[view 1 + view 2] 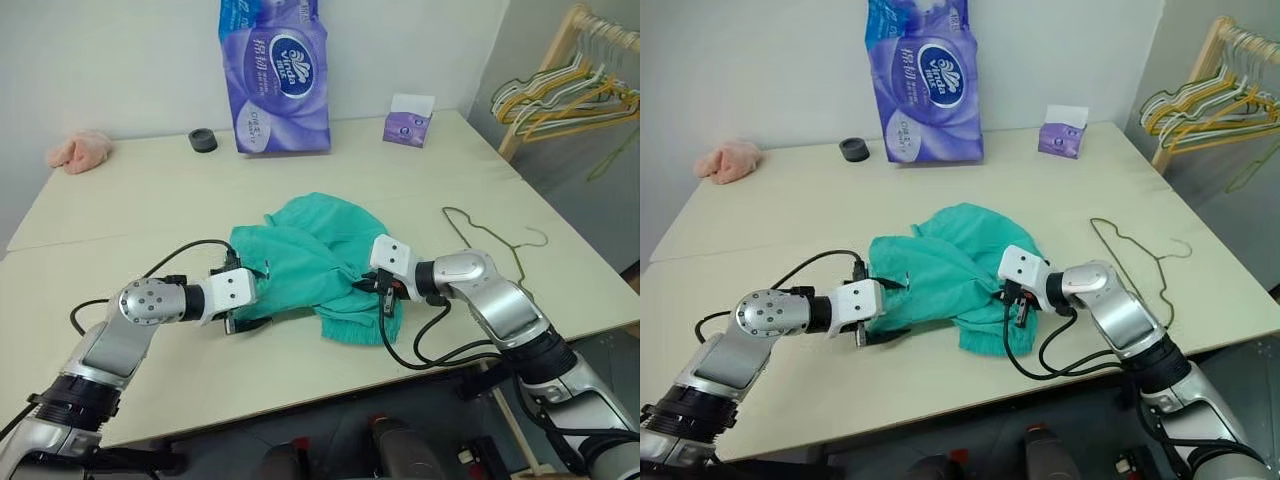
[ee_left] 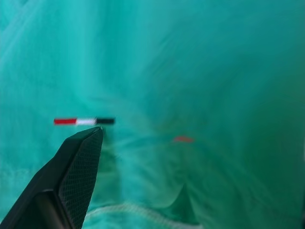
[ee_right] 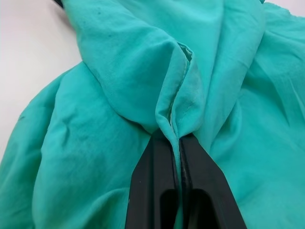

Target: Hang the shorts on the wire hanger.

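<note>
The shorts [image 1: 310, 260] lie crumpled in a heap near the middle of the worktop [image 1: 120, 200]. The right claw [image 3: 178, 143] is clamped on a fold of their hemmed edge, fingers pressed together with fabric between them. The left claw [image 1: 243, 318] sits at the shorts' left edge with its fingers [image 2: 83, 167] spread apart, one tip against the cloth. The wire hanger [image 1: 495, 245] lies flat on the worktop, to the right of the shorts and apart from them
</note>
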